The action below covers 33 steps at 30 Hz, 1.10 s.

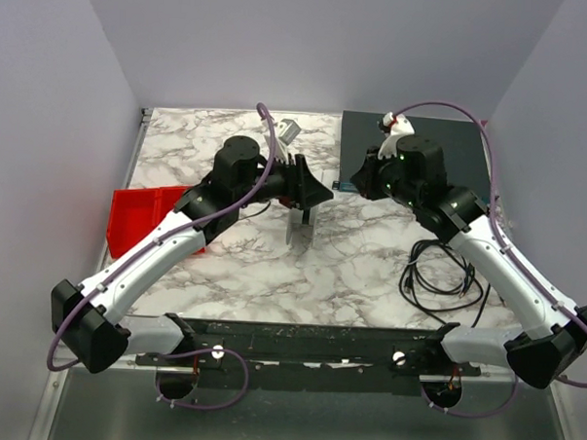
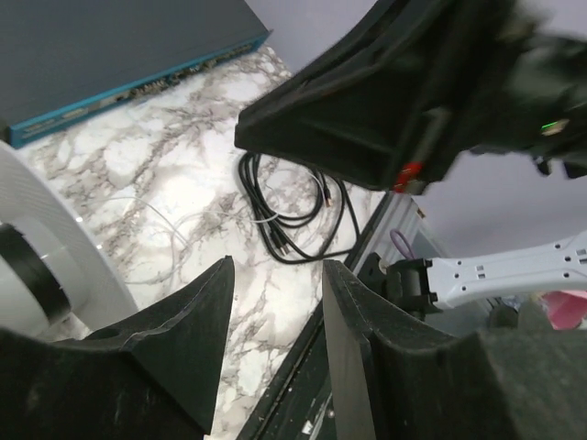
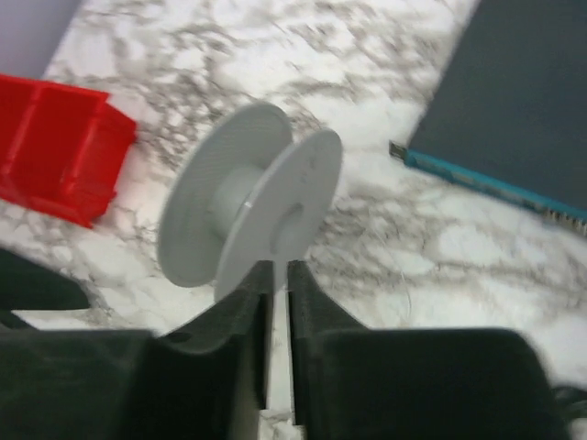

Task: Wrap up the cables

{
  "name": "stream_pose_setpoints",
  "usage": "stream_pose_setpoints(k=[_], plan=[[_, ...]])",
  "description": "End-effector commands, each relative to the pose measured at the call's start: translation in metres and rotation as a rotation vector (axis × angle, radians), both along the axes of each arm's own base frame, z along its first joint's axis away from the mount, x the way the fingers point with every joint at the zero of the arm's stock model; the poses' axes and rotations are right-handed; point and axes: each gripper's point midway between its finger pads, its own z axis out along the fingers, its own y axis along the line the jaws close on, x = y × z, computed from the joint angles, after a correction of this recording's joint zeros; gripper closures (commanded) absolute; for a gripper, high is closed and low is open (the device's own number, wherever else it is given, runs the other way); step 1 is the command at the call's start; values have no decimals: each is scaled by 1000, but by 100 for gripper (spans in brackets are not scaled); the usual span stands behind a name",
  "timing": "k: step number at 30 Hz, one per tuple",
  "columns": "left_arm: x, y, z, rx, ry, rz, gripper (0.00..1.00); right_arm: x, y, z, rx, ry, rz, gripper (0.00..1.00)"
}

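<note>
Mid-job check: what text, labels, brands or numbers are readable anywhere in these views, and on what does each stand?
No text can be read in any view.
Tiny marks along the front of the dark box with teal front edge: too small and blurred to read.
No label shows on the white spool, the red bin or the black cable coil.
</note>
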Motion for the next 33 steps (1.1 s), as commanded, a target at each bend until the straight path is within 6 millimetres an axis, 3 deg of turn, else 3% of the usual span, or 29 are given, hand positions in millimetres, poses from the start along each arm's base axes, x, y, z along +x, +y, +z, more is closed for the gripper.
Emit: stream_pose_setpoints(k=[1,2,4,13,24,33], plan=[[2,27,32,5,-103,138,55,-8,-49,-85,-156,191,-263,74],[3,31,32,24,-103,154,55,-10,-51,-95,-153,210,-279,66],[4,36,35,46,-105,177,55,-12,-54,-117,-151,247,-311,62],[-3,42,37,66,-92,175,55,11,-60,-198,-114,330,-348,62],[-3,51,37,74,-98,201,55,28,-15,-236,44,426,-302,62],[-2,55,34,83,-91,209,55,51,5,-256,104,441,-343,62]])
